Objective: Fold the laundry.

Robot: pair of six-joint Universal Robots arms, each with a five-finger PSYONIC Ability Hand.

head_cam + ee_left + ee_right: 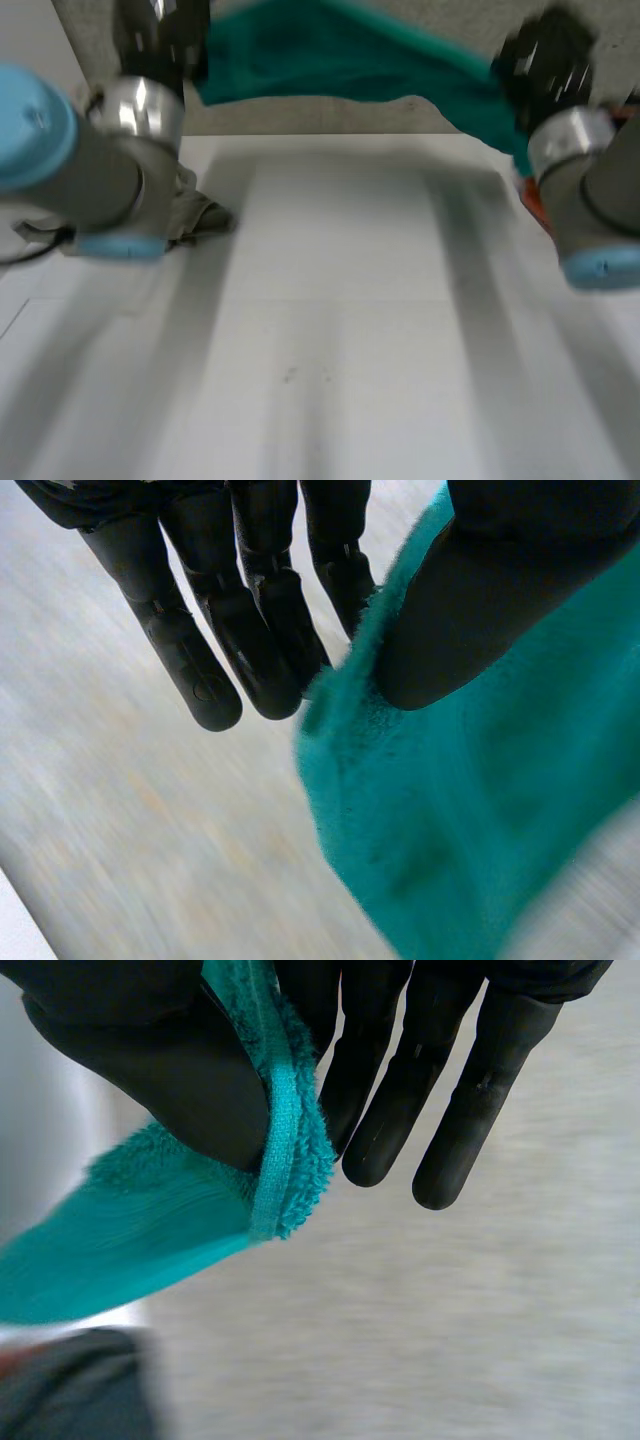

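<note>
Hanging across the frame's top, the fuzzy teal terry towel [340, 55] stretches above the white table [340, 300]. Your left hand [480, 610] and right hand [170, 1070] each pinch its edge between thumb and straight fingers; lower both level, towel taut.

**ENVIRONMENT: ROBOTICS LAB BENCH**

Indicators: two machine arms, the left arm [105, 180] and the right arm [600, 205], with grey joints and light-blue caps; a plain white table [330, 330]; a speckled grey surface [300, 118] beyond its far edge; a teal towel [330, 55] stretched between the arms.
</note>
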